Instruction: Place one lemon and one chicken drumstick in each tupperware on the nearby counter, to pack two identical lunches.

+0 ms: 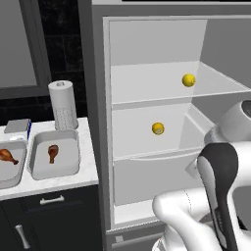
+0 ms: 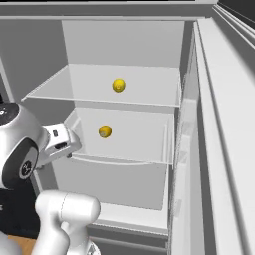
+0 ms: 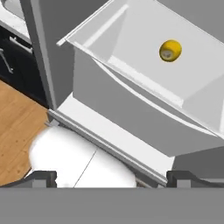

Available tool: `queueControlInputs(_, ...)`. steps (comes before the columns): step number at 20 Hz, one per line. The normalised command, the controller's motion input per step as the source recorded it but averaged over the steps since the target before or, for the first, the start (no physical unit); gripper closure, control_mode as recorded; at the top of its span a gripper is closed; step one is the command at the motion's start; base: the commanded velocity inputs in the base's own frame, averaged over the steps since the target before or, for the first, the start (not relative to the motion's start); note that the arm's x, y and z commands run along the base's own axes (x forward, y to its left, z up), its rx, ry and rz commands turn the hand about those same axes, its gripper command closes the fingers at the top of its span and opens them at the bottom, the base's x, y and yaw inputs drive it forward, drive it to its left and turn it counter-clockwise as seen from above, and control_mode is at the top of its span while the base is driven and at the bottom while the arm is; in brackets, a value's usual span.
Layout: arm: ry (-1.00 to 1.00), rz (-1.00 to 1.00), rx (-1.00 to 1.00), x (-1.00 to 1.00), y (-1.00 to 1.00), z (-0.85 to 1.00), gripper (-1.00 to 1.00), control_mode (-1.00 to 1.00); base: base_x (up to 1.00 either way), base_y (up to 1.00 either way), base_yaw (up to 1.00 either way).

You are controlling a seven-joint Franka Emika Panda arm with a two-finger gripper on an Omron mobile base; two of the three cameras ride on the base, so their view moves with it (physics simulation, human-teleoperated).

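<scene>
The fridge (image 1: 157, 122) stands open across the middle and right of the left base view, its shelves pale grey. One lemon (image 1: 188, 80) sits on the upper shelf, toward the upper right of that frame; a second lemon (image 1: 158, 128) lies one level down on the clear shelf above the drawer, near the centre. In the hand view that lower lemon shows at the upper right, on the shelf above the drawer.

At the left of the left base view the counter (image 1: 88, 166) carries two tubs. The nearer tupperware (image 1: 55, 154) holds one chicken drumstick (image 1: 53, 152); the other tupperware (image 1: 12, 169), cut by the left edge, holds a second drumstick (image 1: 7, 156). A paper towel roll (image 1: 62, 104) stands just behind them.

The gripper (image 3: 111, 177) hangs at the bottom of the hand view, fingers spread wide and holding nothing — well apart from either lemon.
</scene>
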Motion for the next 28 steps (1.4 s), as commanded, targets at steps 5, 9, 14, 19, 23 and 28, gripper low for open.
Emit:
queueControlInputs(5, -0.16, -0.31, 0.17, 0.51, -0.03, -0.74, -1.00, -1.00, 0.00, 0.00, 0.00)
queueControlInputs(9, -0.25, -0.31, 0.33, 0.26, -0.09, -0.76, -1.00, -1.00, 0.00, 0.00, 0.00)
queueControlInputs(14, -0.20, -0.22, 0.27, 0.39, -0.01, -0.40, -1.00, -1.00, 0.00, 0.00, 0.00)
queueControlInputs(19, -0.17, -0.17, 0.09, 0.46, 0.00, -0.53, -1.00, -1.00, 0.00, 0.00, 0.00)
queueControlInputs(23, -0.17, -0.13, 0.00, 0.50, 0.00, -0.59, -1.00, -1.00, 0.00, 0.00, 0.00)
queueControlInputs(28, -0.04, -0.13, 0.00, 0.58, 0.00, -0.22, -1.00, -1.00, 0.00, 0.00, 0.00)
